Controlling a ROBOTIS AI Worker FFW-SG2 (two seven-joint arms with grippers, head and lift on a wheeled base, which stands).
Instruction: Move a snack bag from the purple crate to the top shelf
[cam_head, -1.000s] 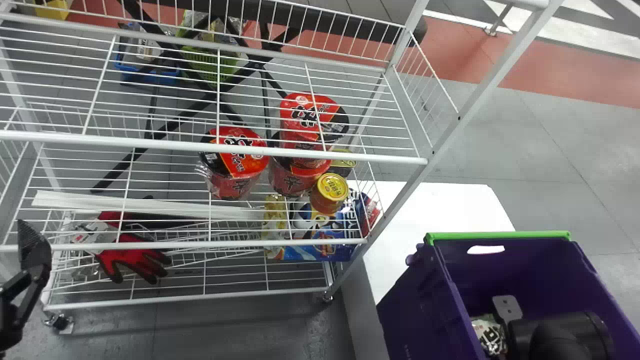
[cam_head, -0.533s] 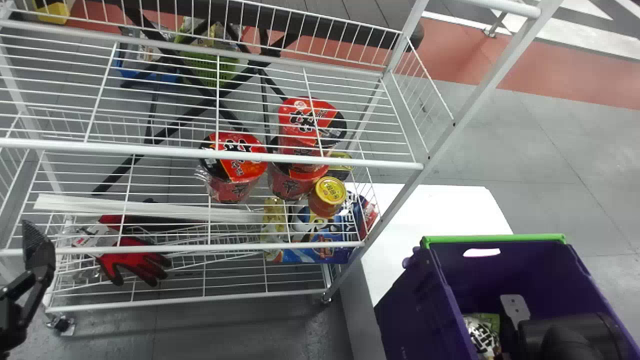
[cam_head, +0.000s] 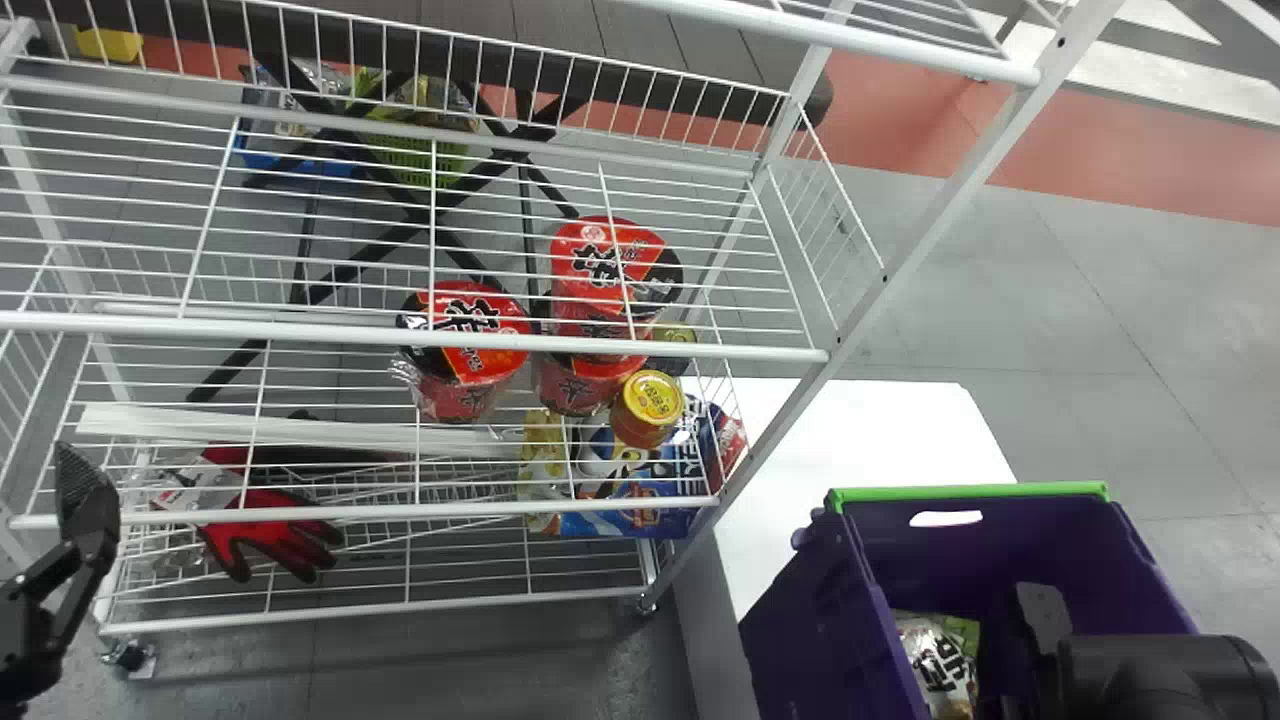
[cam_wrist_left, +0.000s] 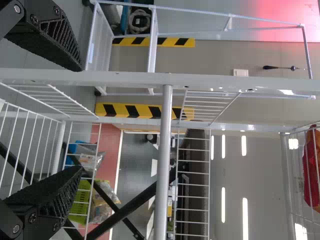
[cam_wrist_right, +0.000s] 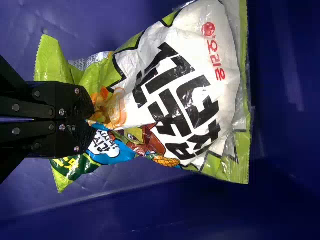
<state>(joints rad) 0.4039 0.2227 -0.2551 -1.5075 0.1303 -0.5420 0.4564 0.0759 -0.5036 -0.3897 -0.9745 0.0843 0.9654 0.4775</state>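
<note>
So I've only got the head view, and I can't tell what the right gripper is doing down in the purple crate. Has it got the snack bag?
Observer: Yes, the right gripper is shut on the snack bag.

Operator: By the middle, or near an end?

Observer: Near one end; a green corner sticks out beside the fingers.

Operator: And the left gripper, is it holding anything?

Observer: No, the left gripper has its fingers spread, with nothing held between them.
</note>
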